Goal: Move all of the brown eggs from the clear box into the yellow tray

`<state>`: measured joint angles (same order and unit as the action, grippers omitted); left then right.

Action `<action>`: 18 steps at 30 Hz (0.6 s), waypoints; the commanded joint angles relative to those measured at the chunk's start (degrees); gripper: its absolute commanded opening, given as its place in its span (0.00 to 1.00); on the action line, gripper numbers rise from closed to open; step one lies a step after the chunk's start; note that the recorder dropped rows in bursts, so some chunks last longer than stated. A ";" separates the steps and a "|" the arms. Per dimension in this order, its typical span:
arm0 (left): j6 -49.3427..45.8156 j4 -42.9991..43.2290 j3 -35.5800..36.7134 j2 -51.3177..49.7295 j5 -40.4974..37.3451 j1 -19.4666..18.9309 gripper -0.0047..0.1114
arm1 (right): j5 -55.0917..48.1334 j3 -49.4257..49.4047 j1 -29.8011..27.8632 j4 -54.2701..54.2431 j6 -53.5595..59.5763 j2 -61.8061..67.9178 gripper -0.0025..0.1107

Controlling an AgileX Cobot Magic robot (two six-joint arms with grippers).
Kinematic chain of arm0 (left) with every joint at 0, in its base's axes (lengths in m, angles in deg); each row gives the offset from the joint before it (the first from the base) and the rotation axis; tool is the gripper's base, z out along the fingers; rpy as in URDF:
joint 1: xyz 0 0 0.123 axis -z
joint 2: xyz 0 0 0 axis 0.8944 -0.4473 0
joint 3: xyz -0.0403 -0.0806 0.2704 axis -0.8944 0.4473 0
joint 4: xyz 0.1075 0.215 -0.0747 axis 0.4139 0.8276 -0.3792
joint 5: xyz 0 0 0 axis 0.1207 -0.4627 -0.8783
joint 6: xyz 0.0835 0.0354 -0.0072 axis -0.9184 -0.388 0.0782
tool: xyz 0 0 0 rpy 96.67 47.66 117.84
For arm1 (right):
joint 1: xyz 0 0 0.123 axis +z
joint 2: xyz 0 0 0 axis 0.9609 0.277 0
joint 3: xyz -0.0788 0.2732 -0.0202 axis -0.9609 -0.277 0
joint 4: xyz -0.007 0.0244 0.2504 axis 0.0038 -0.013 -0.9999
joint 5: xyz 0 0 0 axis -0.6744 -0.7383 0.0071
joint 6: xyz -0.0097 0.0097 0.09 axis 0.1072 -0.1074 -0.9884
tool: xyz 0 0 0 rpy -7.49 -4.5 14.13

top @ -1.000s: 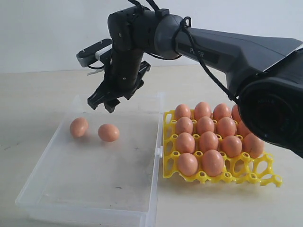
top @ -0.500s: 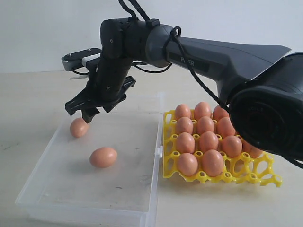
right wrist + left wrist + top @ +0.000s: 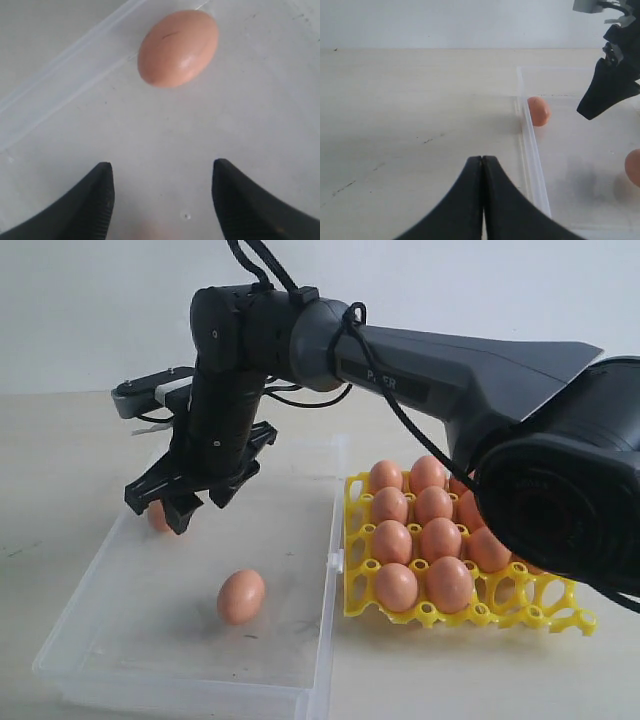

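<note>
My right gripper (image 3: 165, 508) has swung left and dropped since a second ago, when it hung higher by the far wall of the clear box (image 3: 322, 640); now it hovers low over the box's far left corner, jaws spread wide and empty. One brown egg (image 3: 177, 48) lies on the box floor just ahead of my fingertips (image 3: 100, 185), close against the left wall, not yet touched. The second brown egg (image 3: 241, 596), which sat right beside it a second ago, has rolled away towards the near side and now lies alone in the middle of the floor, well apart from the first. The yellow tray (image 3: 520, 615) stands just right of the box as before, most cups filled with brown eggs (image 3: 440, 538), a few front cups bare. My left gripper (image 3: 482, 165) is pressed shut over the bare table (image 3: 410, 125), outside the box
</note>
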<state>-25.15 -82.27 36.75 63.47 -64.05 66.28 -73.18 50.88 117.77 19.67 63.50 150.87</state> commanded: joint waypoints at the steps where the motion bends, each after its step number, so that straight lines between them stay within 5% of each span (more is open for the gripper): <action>1: -0.26 -0.14 -0.23 0.32 0.22 -0.06 0.04 | -4.42 0.07 1.49 0.38 0.60 -1.07 0.52; 18: -0.26 -0.14 -0.23 0.32 0.22 -0.06 0.04 | -4.84 -5.30 3.43 0.84 -2.96 -8.50 0.49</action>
<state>-25.15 -82.27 36.75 63.47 -64.05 66.28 -77.80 48.90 121.19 20.62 61.55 144.30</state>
